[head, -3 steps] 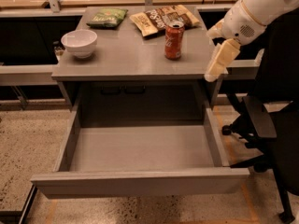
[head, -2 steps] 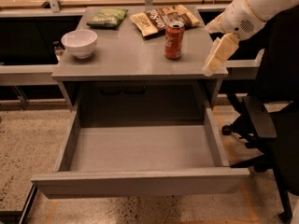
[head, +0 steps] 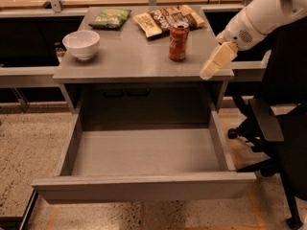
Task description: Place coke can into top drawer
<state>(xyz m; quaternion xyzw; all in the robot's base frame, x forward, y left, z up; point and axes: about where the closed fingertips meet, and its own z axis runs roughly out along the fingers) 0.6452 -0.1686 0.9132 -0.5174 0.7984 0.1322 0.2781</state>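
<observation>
The red coke can [head: 178, 41] stands upright on the grey table [head: 124, 56], right of its middle. The top drawer [head: 144, 186] is pulled fully open below the tabletop and holds nothing. My gripper [head: 217, 62], on the white arm [head: 261, 18] coming from the upper right, hangs over the table's right front corner, to the right of the can and apart from it.
A white bowl [head: 81, 43] sits at the table's left. A green chip bag [head: 110, 17] and a brown and cream snack bag [head: 167, 18] lie at the back. A black office chair [head: 276, 128] stands right of the drawer.
My gripper has moved a little down at the table's right edge. The can, bowl and drawer have not moved.
</observation>
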